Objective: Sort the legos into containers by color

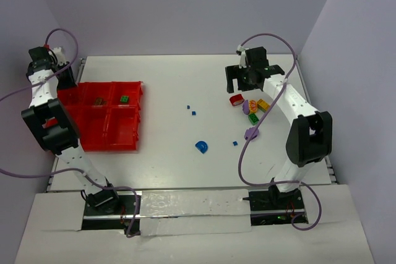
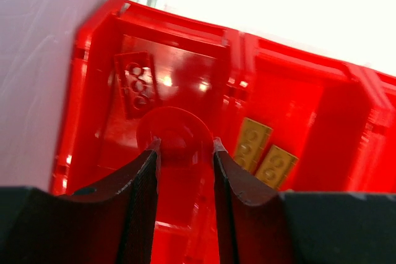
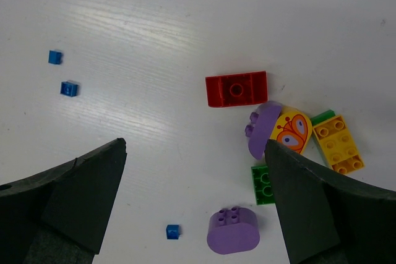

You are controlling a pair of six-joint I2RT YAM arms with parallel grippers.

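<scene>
**Left gripper (image 2: 185, 145) clamped on a red round lego (image 2: 175, 129); right gripper (image 3: 195, 145) spread fully wide and empty.**

Top view: the containers (image 1: 93, 137) sit at the left of the worktop (image 1: 167, 78), with a green lego (image 1: 124, 98) in a far compartment and a blue arch (image 1: 202, 146) mid-worktop. Left wrist view: the red round lego hangs over the far-left compartment (a red studded block (image 2: 137, 85) lies inside), and two yellow plates (image 2: 263, 153) lie in the adjoining one. Right wrist view: below the open fingers lie a red block (image 3: 237, 89), a green block (image 3: 262, 183), a yellow block (image 3: 338, 143), a purple rounded piece (image 3: 234, 230) and blue bits (image 3: 68, 88).
</scene>
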